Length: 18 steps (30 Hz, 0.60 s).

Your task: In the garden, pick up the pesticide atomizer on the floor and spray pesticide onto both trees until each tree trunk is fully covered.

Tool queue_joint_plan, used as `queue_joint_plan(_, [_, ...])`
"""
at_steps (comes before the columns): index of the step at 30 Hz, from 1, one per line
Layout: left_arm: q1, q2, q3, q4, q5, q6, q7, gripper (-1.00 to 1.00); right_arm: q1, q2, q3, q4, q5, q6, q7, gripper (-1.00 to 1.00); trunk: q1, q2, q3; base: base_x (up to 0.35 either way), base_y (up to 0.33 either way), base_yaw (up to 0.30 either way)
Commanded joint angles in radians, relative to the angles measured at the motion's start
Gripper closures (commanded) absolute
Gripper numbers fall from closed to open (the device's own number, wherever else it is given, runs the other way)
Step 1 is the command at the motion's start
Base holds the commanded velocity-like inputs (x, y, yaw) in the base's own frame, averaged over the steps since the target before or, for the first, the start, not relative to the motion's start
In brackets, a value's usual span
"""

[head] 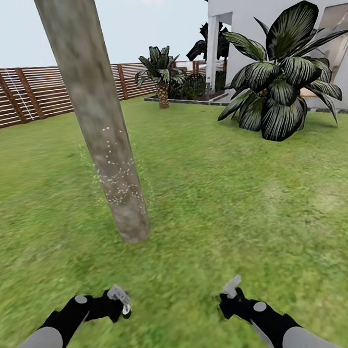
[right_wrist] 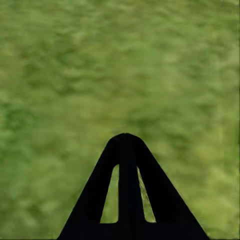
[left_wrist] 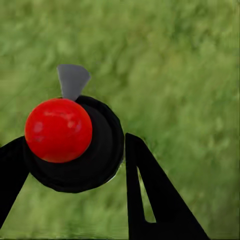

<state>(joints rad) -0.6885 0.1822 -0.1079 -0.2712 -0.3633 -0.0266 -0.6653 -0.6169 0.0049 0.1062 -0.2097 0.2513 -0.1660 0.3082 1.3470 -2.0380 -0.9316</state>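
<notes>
In the garden, a thick grey-brown tree trunk (head: 103, 127) rises from the grass a little ahead and left of me. Whitish pesticide specks (head: 120, 184) dot its lower part and hang in the air beside it. My left gripper (head: 120, 299) is low at the left, short of the trunk, and it is shut on the pesticide atomizer (head: 126, 312). The left wrist view has the atomizer (left_wrist: 60, 131) close up, a red ball on a round black body with a grey tab, clamped between the left gripper's (left_wrist: 75, 160) dark fingers. My right gripper (head: 232, 287) (right_wrist: 126, 139) hangs shut and empty over the lawn.
A brown slatted fence (head: 26, 94) closes the lawn at the back left. At the right stand a white house (head: 266, 10) and a big dark leafy plant (head: 282, 87). A small palm (head: 161, 78) grows by a planter bed at the back. Open grass (head: 239, 200) lies right of the trunk.
</notes>
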Motion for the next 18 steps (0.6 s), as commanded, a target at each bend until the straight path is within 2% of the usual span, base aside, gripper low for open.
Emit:
queue_joint_plan(1, [0.000, -0.004, 0.044, 0.029, 0.024, -0.001, 0.071, 1.00, 0.000, -0.002, -0.024, 0.004, -0.007, -0.001, -0.074, 1.00, 0.000, 0.000, 0.000, 0.000, 0.000, 0.000])
queue_joint_plan(2, [0.000, -0.013, 0.071, 0.048, 0.050, -0.002, 0.140, 1.00, 0.000, -0.002, -0.046, 0.005, -0.011, 0.000, -0.147, -1.00, 0.000, 0.000, 0.000, 0.000, 0.000, 0.000])
queue_joint_plan(4, [0.005, -0.039, 0.092, 0.064, 0.123, -0.007, 0.265, 1.00, 0.000, 0.000, -0.071, -0.011, -0.014, 0.000, -0.240, -1.00, 0.000, 0.000, 0.000, 0.000, 0.000, 0.000])
queue_joint_plan(6, [0.022, -0.052, 0.098, 0.067, 0.192, -0.013, 0.376, 1.00, 0.000, -0.005, -0.113, -0.027, -0.015, 0.000, -0.265, -1.00, 0.000, 0.000, 0.000, 0.000, 0.000, 0.000])
queue_joint_plan(7, [0.033, -0.055, 0.099, 0.068, 0.214, -0.014, 0.414, 1.00, 0.000, -0.007, -0.177, -0.027, -0.015, 0.000, -0.270, -1.00, 0.000, 0.000, 0.000, 0.000, 0.000, 0.000])
queue_joint_plan(8, [0.052, -0.058, 0.100, 0.068, 0.228, -0.016, 0.438, 1.00, 0.000, -0.010, -0.267, -0.028, -0.014, 0.000, -0.271, -1.00, 0.000, 0.000, 0.000, 0.000, 0.000, 0.000])
queue_joint_plan(9, [0.078, -0.064, 0.100, 0.068, 0.234, -0.033, 0.448, 1.00, 0.001, -0.016, -0.321, -0.027, -0.013, 0.001, -0.271, -1.00, 0.000, 0.000, 0.000, 0.000, 0.000, 0.000])
queue_joint_plan(10, [0.112, -0.085, 0.100, 0.068, 0.237, -0.078, 0.457, 1.00, 0.020, -0.032, -0.353, -0.026, -0.009, -0.001, -0.272, -1.00, 0.000, 0.000, 0.000, 0.000, 0.000, 0.000])
queue_joint_plan(11, [0.195, -0.138, 0.104, 0.062, 0.264, -0.096, 0.576, 1.00, 0.077, -0.073, -0.358, -0.026, -0.008, -0.003, -0.267, -1.00, 0.000, 0.000, 0.000, 0.000, 0.000, 0.000])
queue_joint_plan(12, [0.207, -0.141, 0.110, 0.065, 0.299, -0.100, 0.631, 1.00, 0.082, -0.080, -0.358, -0.025, -0.008, -0.003, -0.266, -1.00, 0.000, 0.000, 0.000, 0.000, 0.000, 0.000])
queue_joint_plan(13, [0.216, -0.144, 0.114, 0.067, 0.352, -0.103, 0.663, 1.00, 0.109, -0.084, -0.358, -0.024, -0.010, -0.004, -0.266, -1.00, 0.000, 0.000, 0.000, 0.000, 0.000, 0.000])
queue_joint_plan(18, [0.222, -0.145, 0.114, 0.068, 0.359, -0.105, 0.662, 1.00, 0.126, -0.085, -0.359, -0.023, -0.012, -0.003, -0.267, -1.00, 0.000, 0.000, 0.000, 0.000, 0.000, -0.161])
